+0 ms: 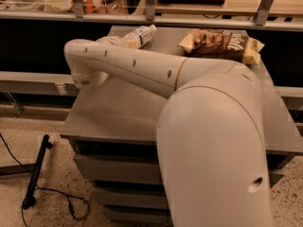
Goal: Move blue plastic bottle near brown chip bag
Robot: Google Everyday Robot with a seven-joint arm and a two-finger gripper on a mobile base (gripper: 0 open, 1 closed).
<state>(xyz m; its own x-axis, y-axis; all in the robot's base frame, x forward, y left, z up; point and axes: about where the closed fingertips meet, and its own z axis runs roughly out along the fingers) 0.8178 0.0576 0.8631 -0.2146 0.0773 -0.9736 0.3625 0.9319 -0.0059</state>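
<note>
The blue plastic bottle (140, 35) lies on its side at the back left of the grey table (118, 112), white cap pointing right. The brown chip bag (222, 45) lies at the back right, a short gap from the bottle. My arm (142, 70) reaches from the lower right across the table to an elbow at the left, then bends back toward the bottle. The gripper (112, 41) is mostly hidden behind the arm, right at the bottle's left end. I cannot see whether it holds the bottle.
The table has drawers (118, 169) under its front edge. A wooden counter with metal posts (150, 4) runs behind the table. A black stand and cable (35, 174) lie on the floor at the left.
</note>
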